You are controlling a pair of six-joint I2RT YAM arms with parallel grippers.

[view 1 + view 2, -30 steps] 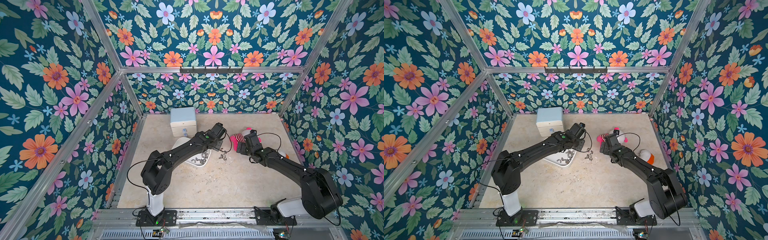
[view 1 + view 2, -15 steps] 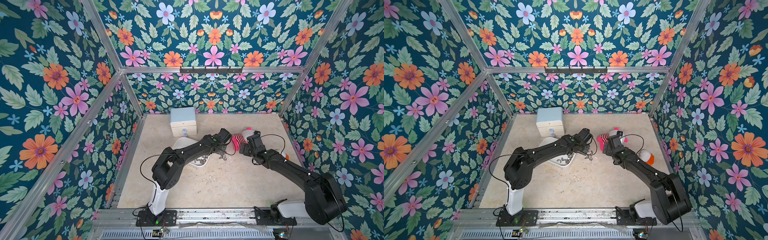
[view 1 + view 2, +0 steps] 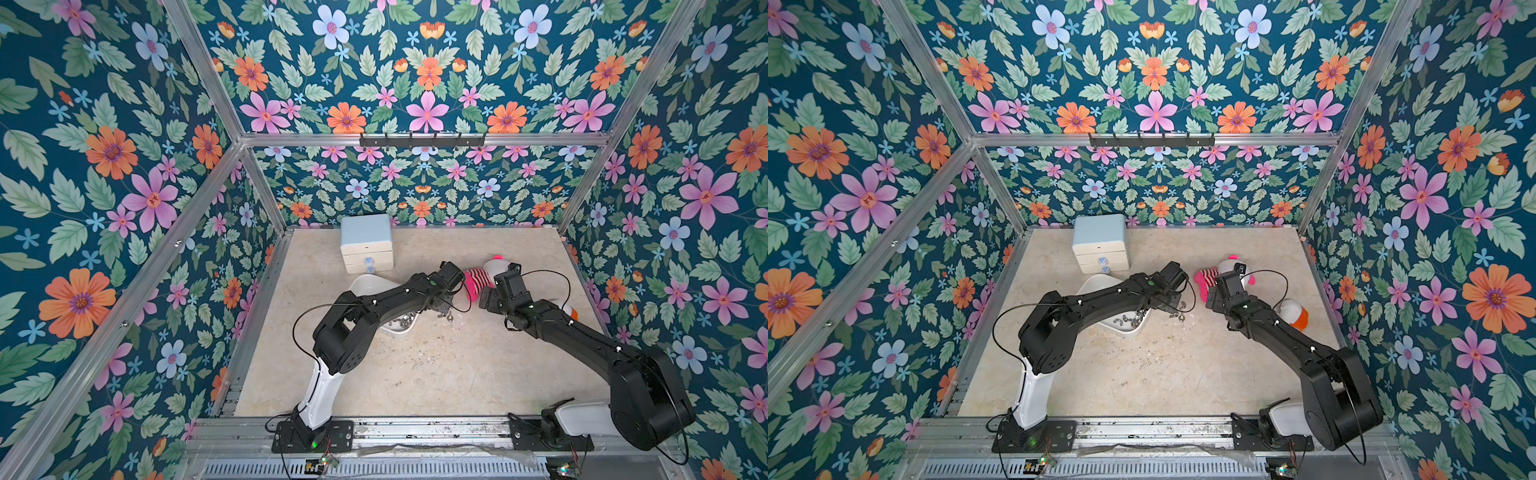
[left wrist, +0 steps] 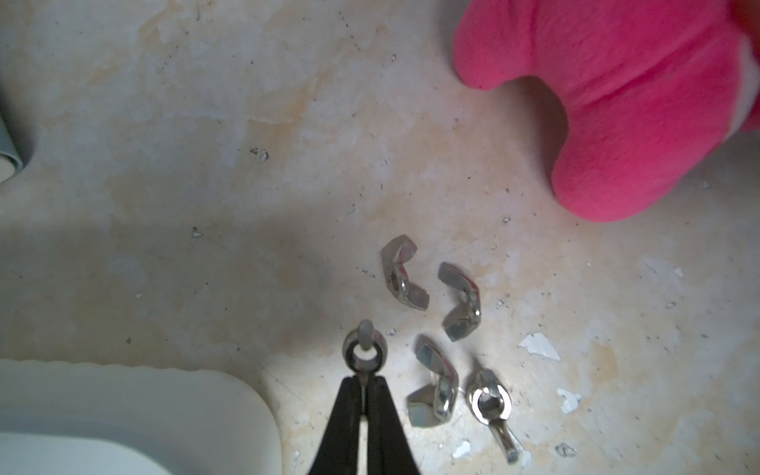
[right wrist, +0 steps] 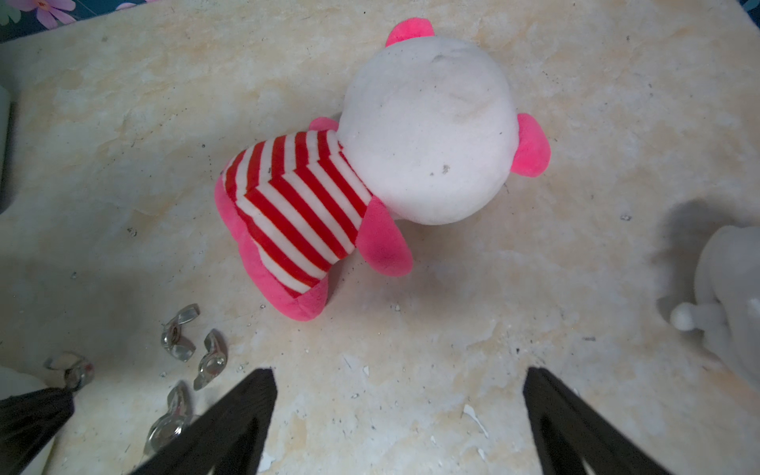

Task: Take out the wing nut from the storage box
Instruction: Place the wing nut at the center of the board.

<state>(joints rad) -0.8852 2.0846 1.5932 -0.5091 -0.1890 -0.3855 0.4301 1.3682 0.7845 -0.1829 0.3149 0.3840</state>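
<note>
My left gripper (image 4: 364, 380) is shut on one wing of a silver wing nut (image 4: 364, 353). It holds the nut just above the table, past the rounded corner of the white storage box (image 4: 123, 403). Several more wing nuts (image 4: 460, 302) lie loose on the table beside it. In both top views the left arm reaches across the storage box (image 3: 365, 284) (image 3: 1096, 286), where more nuts (image 3: 401, 322) lie. My right gripper (image 5: 397, 374) is open over bare table with nothing between its fingers. The held wing nut (image 5: 70, 370) also shows in the right wrist view.
A pink and white plush toy (image 5: 411, 135) (image 3: 476, 278) lies just beyond the loose nuts, between the two grippers. A pale-blue-topped mini chest of drawers (image 3: 366, 243) stands at the back. A white and orange toy (image 3: 1293, 311) sits by the right wall. Floral walls enclose the table.
My left arm has shifted only a little to the right, by the storage box's right end, still shut. The right arm has shifted only slightly.
</note>
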